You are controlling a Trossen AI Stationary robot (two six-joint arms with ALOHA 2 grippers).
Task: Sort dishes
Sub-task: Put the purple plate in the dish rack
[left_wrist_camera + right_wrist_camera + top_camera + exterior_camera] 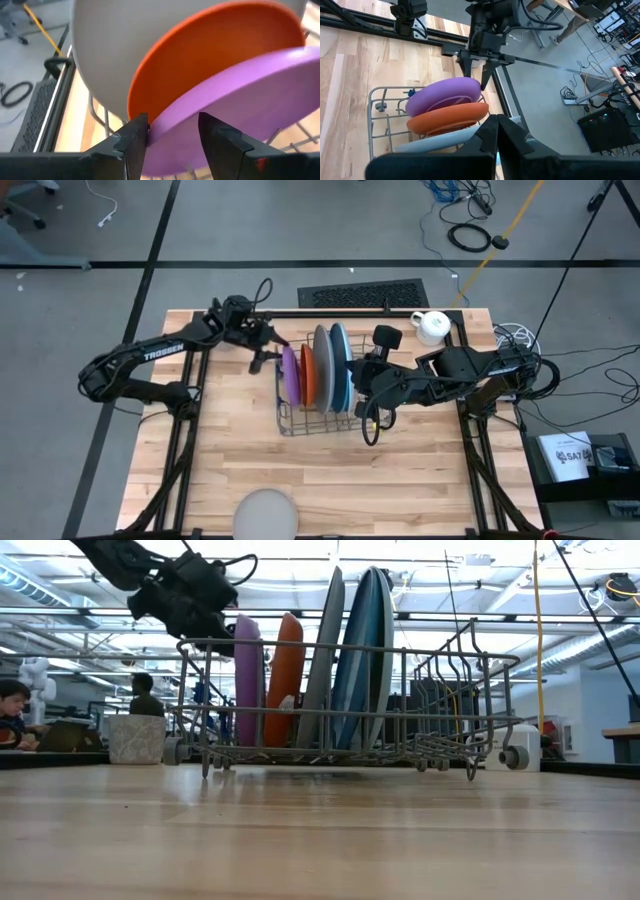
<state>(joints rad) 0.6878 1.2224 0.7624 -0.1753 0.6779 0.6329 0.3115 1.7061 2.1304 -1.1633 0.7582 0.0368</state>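
Five plates stand on edge in the wire dish rack (300, 423) at the middle of the desk (220, 450): purple plate (289, 375), orange plate (307, 372), whitish-grey plate (322, 364) and two blue plates (340, 363), in that order from the left arm's side. A sixth whitish-grey plate (265, 513) lies flat at the desk's near edge. Left end effector (171, 135) sits at the purple plate's rim, fingers (134, 142) spread to either side of it; contact cannot be confirmed. Right end effector (496, 131) is pressed together, empty, beside the rack's blue-plate side. White mug (432, 326) stands at the far right corner.
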